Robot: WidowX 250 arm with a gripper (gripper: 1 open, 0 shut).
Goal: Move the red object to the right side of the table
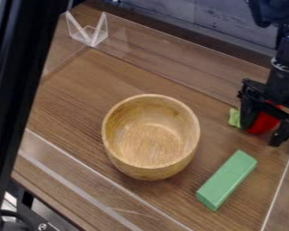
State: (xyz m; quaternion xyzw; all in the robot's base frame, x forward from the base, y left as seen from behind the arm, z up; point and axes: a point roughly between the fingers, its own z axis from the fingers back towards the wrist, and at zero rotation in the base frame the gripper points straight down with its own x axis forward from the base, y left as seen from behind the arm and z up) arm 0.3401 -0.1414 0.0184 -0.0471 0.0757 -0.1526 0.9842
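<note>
The red object [265,120] lies on the table [75,99] at the far right, a green leafy bit [235,117] showing at its left. My gripper [266,120] points straight down over it, open, with one black finger on each side of the red object. The jaws stand wide, and whether they touch the red object cannot be told. Part of the red object is hidden by the fingers.
A wooden bowl [152,135] stands mid-table, left of the gripper. A green rectangular block [227,180] lies in front of the gripper near the front right. Clear acrylic walls [87,29] edge the table, close to the gripper on the right.
</note>
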